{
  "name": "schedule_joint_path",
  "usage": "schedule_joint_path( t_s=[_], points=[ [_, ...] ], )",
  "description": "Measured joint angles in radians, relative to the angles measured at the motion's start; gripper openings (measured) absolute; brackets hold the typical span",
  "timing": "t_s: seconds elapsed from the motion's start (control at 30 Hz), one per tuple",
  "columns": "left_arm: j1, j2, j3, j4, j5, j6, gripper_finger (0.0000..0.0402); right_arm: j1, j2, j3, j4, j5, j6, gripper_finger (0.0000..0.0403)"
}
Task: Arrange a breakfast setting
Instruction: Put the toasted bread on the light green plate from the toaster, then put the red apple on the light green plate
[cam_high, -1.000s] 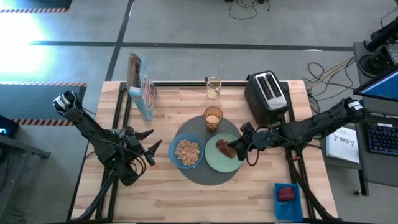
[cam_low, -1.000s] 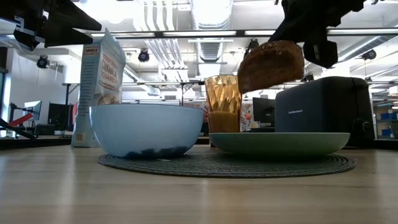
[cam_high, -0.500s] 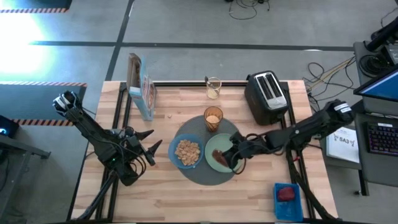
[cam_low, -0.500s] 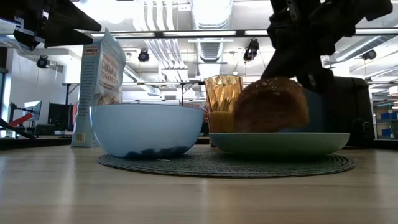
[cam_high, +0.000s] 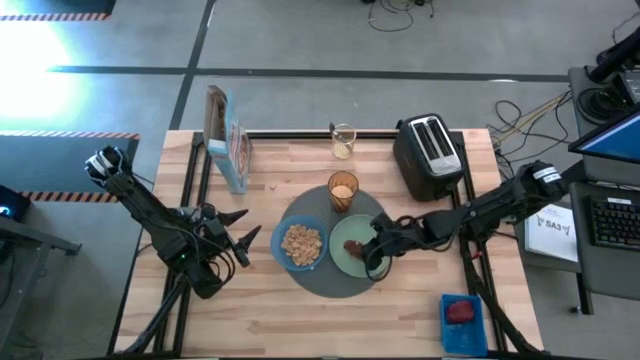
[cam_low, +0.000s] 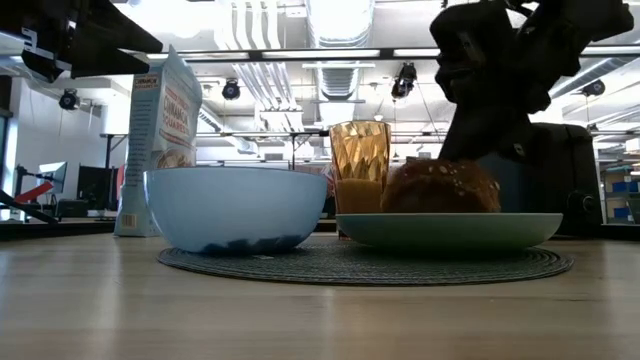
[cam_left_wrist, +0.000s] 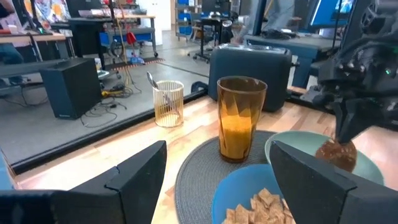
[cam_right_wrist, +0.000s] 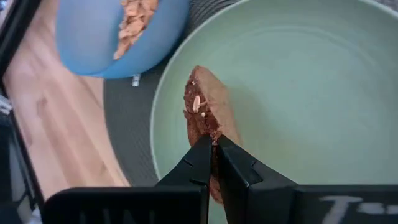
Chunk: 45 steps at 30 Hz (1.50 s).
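A round dark-grey mat (cam_high: 338, 289) lies mid-table. On it stand a blue bowl (cam_high: 303, 243) of cereal and a pale green plate (cam_high: 344, 266). A glass of orange drink (cam_high: 343, 190) stands at the mat's far edge. My right gripper (cam_high: 368, 250) is over the plate, shut on a brown bread slice (cam_high: 352, 244), which also shows in the low view (cam_low: 440, 187). My left gripper (cam_high: 236, 241) is open and empty, left of the mat. A spoon-like utensil (cam_left_wrist: 151, 81) stands in a pale cup (cam_high: 343, 140) at the far edge. My right gripper pinches the bread slice by its near edge (cam_right_wrist: 211, 138) between the two fingers. The fingers come from the table's right side, slanting down. The slice's lower part rests on the plate (cam_right_wrist: 298, 93), and the wrist view shows it edge-on.
A black toaster (cam_high: 430, 155) stands at the far right. A blue cereal box (cam_high: 228, 140) stands at the far left. A blue tray with a red thing (cam_high: 462, 312) sits at the near right edge.
My right gripper has gone down with the bread slice. The slice was lifted clear above the plate and now rests on it, lower and tipped over flatter. The gripper stays shut on it.
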Motion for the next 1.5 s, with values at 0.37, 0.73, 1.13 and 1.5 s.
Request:
schedule_joint_path(
  t_s=[0.37,0.73,1.13,1.5],
  points=[
    [0.000,0.000,0.000,0.000,0.003,0.000,0.0270,-0.001,-0.005,0.001,-0.064,0.014,-0.008,0.0091],
    [0.000,0.000,0.000,0.004,0.006,0.000,0.0270,-0.026,-0.123,0.079,-0.480,0.081,0.093,0.0127],
    [0.000,0.006,0.000,-0.001,0.008,0.000,0.0270,-0.013,-0.122,0.162,-0.476,-0.040,-0.011,0.0119],
    [0.000,0.006,0.000,-0.006,0.002,0.000,0.0270,-0.005,-0.083,0.175,-0.475,-0.134,0.105,0.0114]
  ],
)
